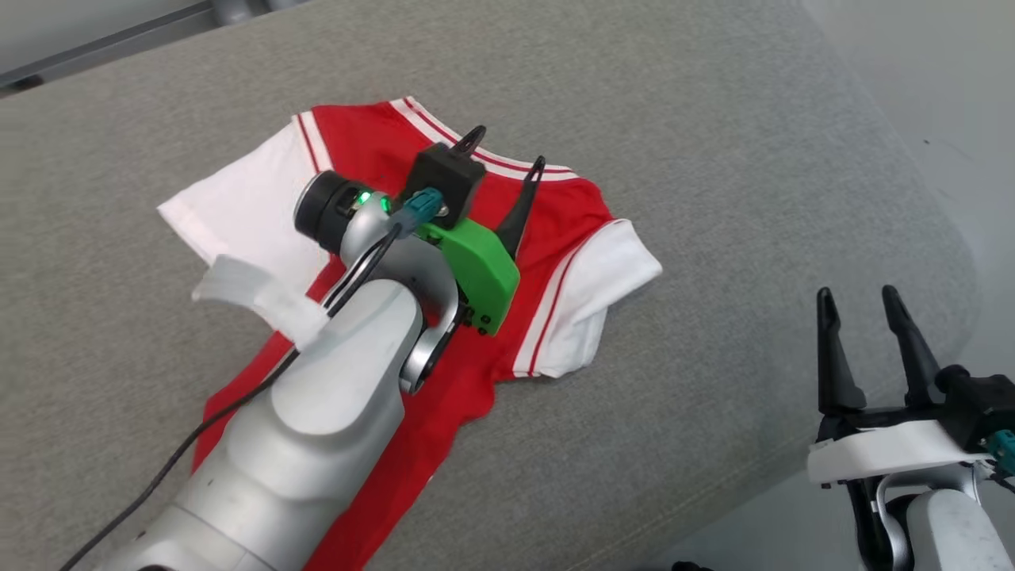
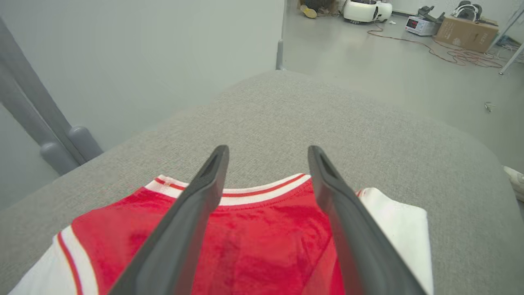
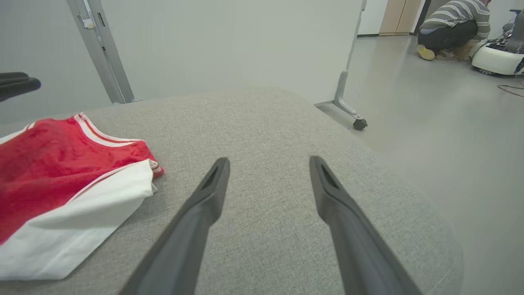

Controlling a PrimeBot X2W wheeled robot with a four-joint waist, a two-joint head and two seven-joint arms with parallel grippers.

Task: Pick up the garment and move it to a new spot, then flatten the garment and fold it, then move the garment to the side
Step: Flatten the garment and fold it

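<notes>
The garment (image 1: 373,151) is a red shirt with white sleeves and a striped white collar, spread on the grey cushion (image 1: 714,159). My left gripper (image 1: 505,151) hovers over its collar end, open, with nothing between the fingers; the left wrist view shows the red cloth (image 2: 262,241) and collar band under the spread fingers (image 2: 196,205). My left arm hides the shirt's middle. My right gripper (image 1: 860,301) stands open at the cushion's right edge, apart from the shirt. In the right wrist view the shirt (image 3: 61,172) lies to the left of the open fingers (image 3: 204,200).
The cushion's rounded right edge (image 1: 944,262) drops to a pale floor. A grey frame post (image 2: 49,131) and a wheeled stand leg (image 3: 348,106) stand behind it. A person (image 3: 454,24) crouches far off by boxes, cables and equipment (image 2: 421,24).
</notes>
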